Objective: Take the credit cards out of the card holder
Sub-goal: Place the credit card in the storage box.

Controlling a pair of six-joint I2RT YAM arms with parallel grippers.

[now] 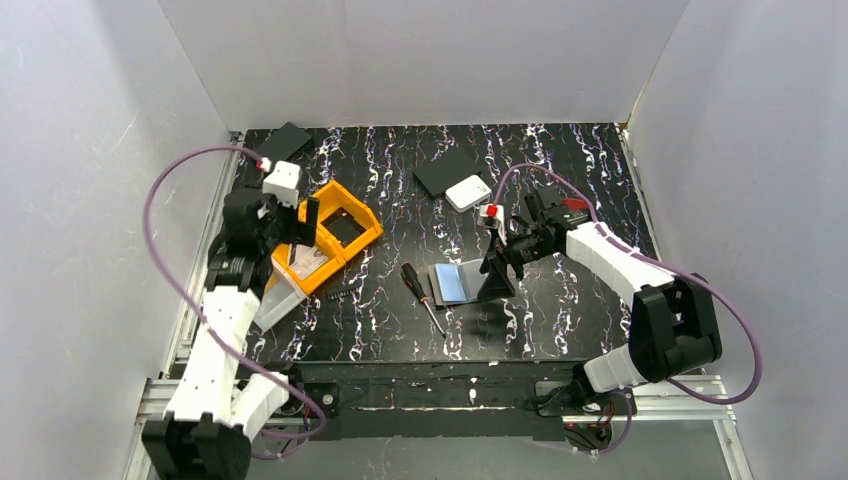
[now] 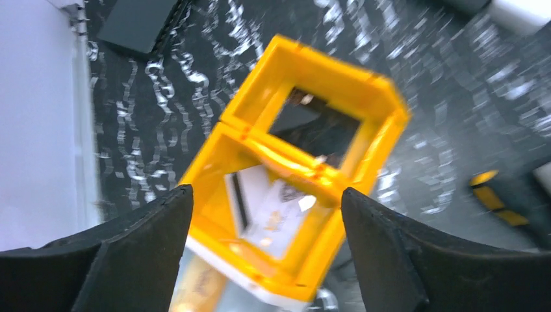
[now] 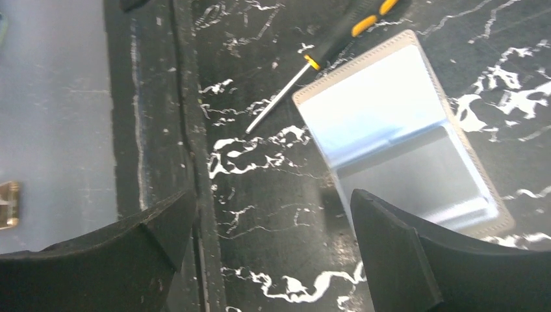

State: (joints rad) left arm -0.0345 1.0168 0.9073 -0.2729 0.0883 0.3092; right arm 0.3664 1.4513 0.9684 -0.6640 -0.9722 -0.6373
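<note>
Your left gripper (image 2: 266, 195) hangs wide open and empty above the orange tray (image 2: 383, 107), where a pale credit card (image 2: 276, 208) lies in the near compartment. Your right gripper (image 3: 273, 201), fully spread and empty, hovers over the card holder (image 3: 390, 123), which lies open on the bench (image 3: 260, 260) just beside the screwdriver (image 3: 344, 36).

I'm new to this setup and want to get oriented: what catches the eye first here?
The bright orange tray on the left of the black marbled table stands out, with a pale card in its near compartment and the left hand open above it. In the middle the card holder lies open, pale blue inside, beside a screwdriver, with the right hand open over it.
</note>
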